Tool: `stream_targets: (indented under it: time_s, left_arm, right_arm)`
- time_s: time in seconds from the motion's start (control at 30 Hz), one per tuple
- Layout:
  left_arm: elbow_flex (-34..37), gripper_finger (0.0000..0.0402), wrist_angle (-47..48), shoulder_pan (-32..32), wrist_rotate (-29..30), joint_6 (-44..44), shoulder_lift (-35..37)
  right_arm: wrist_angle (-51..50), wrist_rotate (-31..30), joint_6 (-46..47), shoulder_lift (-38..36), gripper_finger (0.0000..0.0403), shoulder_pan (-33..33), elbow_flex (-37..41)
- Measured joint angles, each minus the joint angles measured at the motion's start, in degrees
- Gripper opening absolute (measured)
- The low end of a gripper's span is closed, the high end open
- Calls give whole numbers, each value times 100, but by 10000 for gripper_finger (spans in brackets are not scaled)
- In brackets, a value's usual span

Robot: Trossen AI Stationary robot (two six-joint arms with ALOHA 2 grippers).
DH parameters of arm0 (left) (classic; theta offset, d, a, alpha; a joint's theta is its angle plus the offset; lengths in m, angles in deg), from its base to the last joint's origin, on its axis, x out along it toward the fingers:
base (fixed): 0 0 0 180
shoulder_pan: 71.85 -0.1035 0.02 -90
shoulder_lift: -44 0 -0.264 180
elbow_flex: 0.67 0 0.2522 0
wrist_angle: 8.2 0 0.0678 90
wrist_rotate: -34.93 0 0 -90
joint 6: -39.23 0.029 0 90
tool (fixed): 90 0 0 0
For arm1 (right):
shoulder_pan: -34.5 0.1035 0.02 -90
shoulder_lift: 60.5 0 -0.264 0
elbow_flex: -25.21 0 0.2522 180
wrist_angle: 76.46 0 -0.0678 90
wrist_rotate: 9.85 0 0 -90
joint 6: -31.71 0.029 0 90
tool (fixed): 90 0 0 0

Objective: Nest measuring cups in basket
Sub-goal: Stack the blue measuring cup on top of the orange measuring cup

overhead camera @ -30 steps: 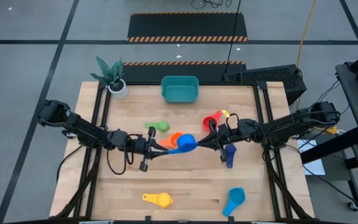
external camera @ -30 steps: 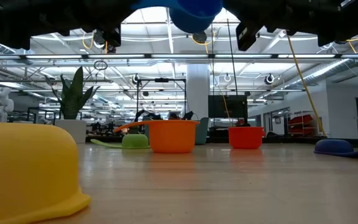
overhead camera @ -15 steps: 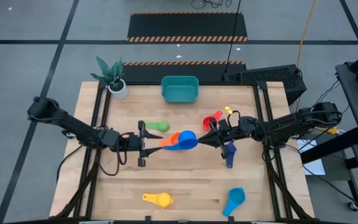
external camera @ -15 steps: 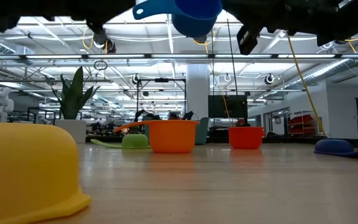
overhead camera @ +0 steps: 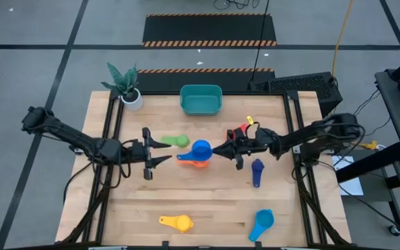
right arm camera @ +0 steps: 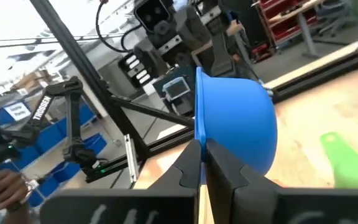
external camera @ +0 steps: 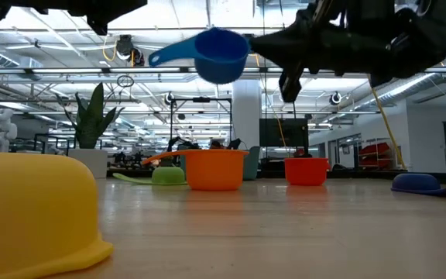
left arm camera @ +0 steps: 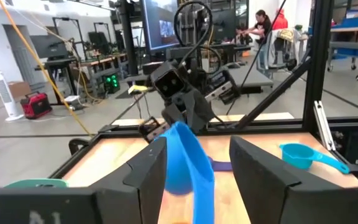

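The yellow cup (overhead camera: 177,222) and light blue cup (overhead camera: 261,223) lie at the bench's (overhead camera: 214,201) near edge. Mid-bench, the right hand (overhead camera: 220,148) is clamped on the blue cup's (overhead camera: 200,149) rim, holding it above the orange cup (external camera: 214,169), while the left hand (overhead camera: 160,150) hangs apart just beside its handle. The basket (overhead camera: 201,99) sits at the far edge.

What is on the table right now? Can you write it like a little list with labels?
held cup: blue cup, lifted above the orange cup
holder: right gripper, shut on the blue cup's rim
other arm: left gripper, open, beside the blue cup's handle
basket: teal basket, far side, no cups in it
loose cups: green cup, red cup, navy cup, yellow cup, light blue cup
extra: plant pot
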Motion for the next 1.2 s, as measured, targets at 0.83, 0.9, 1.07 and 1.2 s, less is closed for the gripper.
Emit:
stream_targets:
  time_s: [0.83,0.9,1.07,1.2]
  left_arm:
    - [0,159,592,125,5,-612,-40]
    - [0,159,585,131,6,-613,-40]
    - [0,159,579,131,6,-617,-40]
    - [0,159,580,153,4,-617,-40]
  right_arm:
    - [383,-24,672,1518,0,-172,-321]
    - [373,-26,676,1519,0,-172,-321]
    - [264,-21,695,1515,0,-169,-321]
    - [6,-34,728,1519,0,-169,-319]
